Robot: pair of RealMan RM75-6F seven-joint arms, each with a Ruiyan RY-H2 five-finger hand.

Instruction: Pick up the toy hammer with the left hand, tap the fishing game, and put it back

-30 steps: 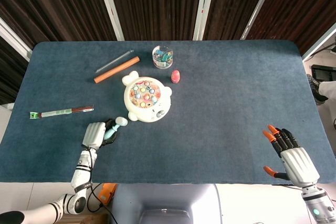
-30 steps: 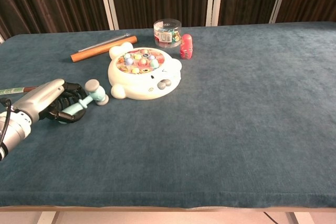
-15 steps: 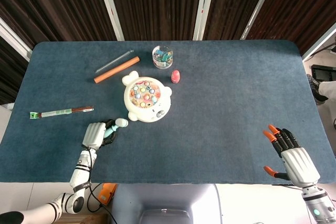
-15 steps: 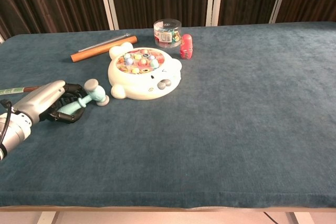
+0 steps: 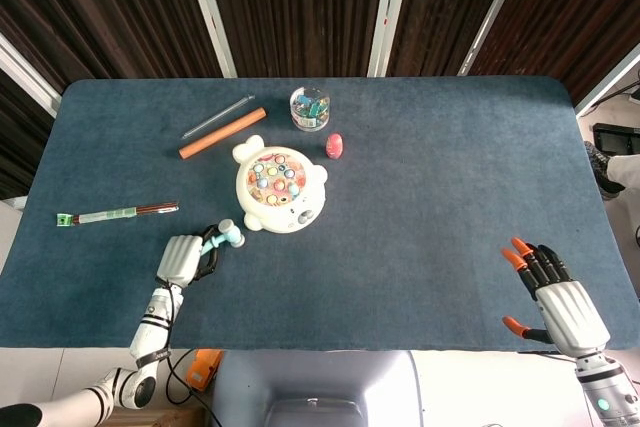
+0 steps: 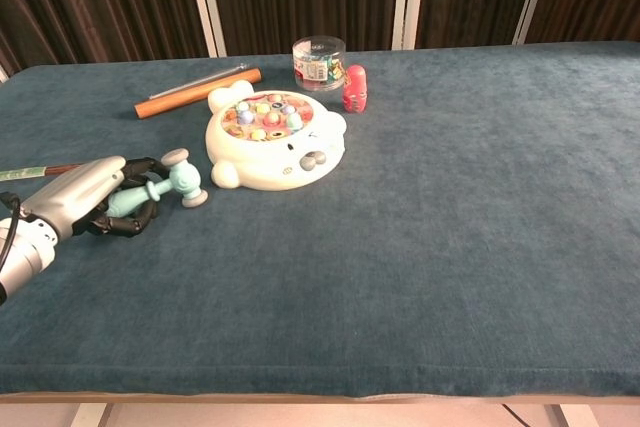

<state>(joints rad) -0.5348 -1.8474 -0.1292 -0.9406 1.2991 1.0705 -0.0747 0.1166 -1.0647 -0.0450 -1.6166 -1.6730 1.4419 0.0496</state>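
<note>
The toy hammer (image 5: 225,236) (image 6: 172,179) has a teal handle and a grey head. My left hand (image 5: 181,258) (image 6: 85,197) grips its handle near the table's front left, and the head points toward the fishing game. The fishing game (image 5: 279,190) (image 6: 275,140) is a cream bear-shaped toy with coloured fish on top, just right of the hammer's head and apart from it. My right hand (image 5: 560,299) hangs open off the table's front right corner, holding nothing; only the head view shows it.
An orange rod (image 5: 222,133) and a thin clear stick (image 5: 217,117) lie behind the game. A clear jar (image 5: 310,107) and a small red doll (image 5: 334,145) stand at the back. Packaged chopsticks (image 5: 117,213) lie at the left.
My left hand has barely moved, but the hammer has turned slightly in it; the head is no higher off the cloth. The right hand has not moved.
</note>
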